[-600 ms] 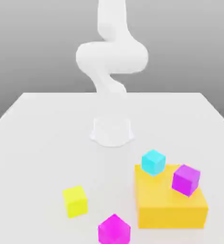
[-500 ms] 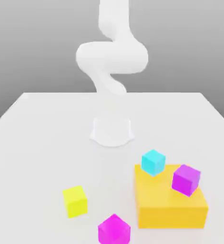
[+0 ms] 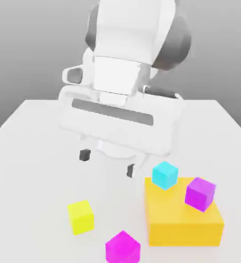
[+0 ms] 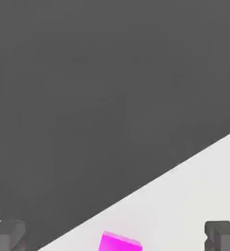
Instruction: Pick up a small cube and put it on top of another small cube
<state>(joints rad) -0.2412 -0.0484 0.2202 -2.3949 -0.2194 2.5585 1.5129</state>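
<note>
Gripper (image 3: 108, 163) spread wide, holding and touching nothing, above the table (image 3: 35, 154). Nearest the camera: one magenta small cube (image 3: 122, 247) at the table's front edge. Then one yellow cube (image 3: 81, 217), one orange block (image 3: 183, 218) carrying one purple cube (image 3: 200, 193) and one cyan cube (image 3: 165, 174).

My pincer (image 3: 107, 163) is white with dark grey fingertips (image 3: 84, 155). The bench (image 3: 35, 169) is plain white. The small cube (image 3: 122, 248) is bright magenta, with a yellow cube (image 3: 81, 217), cyan cube (image 3: 165, 174), violet-purple cube (image 3: 200, 193) and orange-yellow block (image 3: 183, 222). No patterns anywhere.
</note>
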